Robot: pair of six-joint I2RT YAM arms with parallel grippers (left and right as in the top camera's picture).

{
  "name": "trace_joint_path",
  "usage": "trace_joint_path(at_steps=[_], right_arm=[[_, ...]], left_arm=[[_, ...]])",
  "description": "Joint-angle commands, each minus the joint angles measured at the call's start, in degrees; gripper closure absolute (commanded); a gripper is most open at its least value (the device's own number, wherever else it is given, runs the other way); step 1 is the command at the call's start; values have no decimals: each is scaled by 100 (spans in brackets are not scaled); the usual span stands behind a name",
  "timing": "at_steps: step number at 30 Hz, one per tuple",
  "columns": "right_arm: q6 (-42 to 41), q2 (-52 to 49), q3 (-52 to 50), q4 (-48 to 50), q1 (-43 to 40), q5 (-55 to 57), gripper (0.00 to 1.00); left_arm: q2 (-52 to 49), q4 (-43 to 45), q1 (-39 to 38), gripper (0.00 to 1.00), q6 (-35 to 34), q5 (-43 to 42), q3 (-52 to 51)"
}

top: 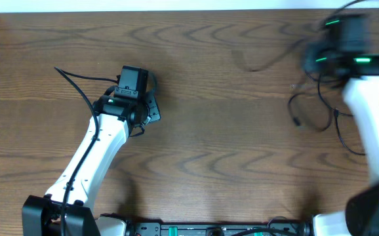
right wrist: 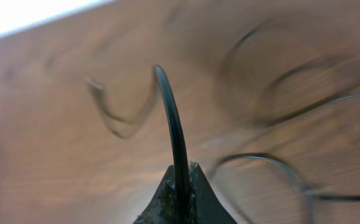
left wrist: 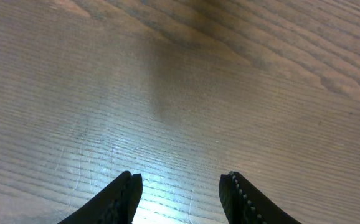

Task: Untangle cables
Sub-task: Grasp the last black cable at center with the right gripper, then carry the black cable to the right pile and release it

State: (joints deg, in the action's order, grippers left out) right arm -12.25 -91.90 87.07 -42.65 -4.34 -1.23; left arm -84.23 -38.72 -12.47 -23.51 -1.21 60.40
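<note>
right gripper (right wrist: 180,190) fingertips sit closest to the right wrist lens, pinched tight on the black cable (right wrist: 172,112); no gap shows between them. from the pinch the black cable rises in a stiff arc, up and slightly left, above the table (right wrist: 55,124). beyond the arc, more of it lies in thin loops on the wood: one hooked loop to the left, larger curves to the right and lower right. all of this is blurred. pale smear at the right frame edge; cannot tell what it is.

overhead: right arm (top: 366,111) reaches toward the far right of the table, its wrist end blurred. dark loops lie on the wood just left of that arm, and a faint strand runs off to the left of the wrist.

left gripper (left wrist: 180,193): jaws well apart and holding nothing, only lit wood grain beneath them. overhead puts it left of centre, well apart from the black cable.
</note>
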Motion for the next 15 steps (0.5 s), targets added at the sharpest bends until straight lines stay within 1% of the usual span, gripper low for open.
trace_joint_path(at_steps=[1,4,7,10,15], right_arm=[[831,240,420,-85,-728,125,99],[925,254,706,-57,-1344,50,99],[1073,254,723,70,-1768,20,99],[1084,195,721,50,-2028,15,99],[1255,-26,671,-105,-2208,31,99]], left_arm=[[-11,-4,17,54,48,17,42],[-11,-7,17,54,48,17,42],[-11,-4,17,54,31,15,42],[-11,4,17,54,31,15,42],[-11,68,17,54,33,15,42]])
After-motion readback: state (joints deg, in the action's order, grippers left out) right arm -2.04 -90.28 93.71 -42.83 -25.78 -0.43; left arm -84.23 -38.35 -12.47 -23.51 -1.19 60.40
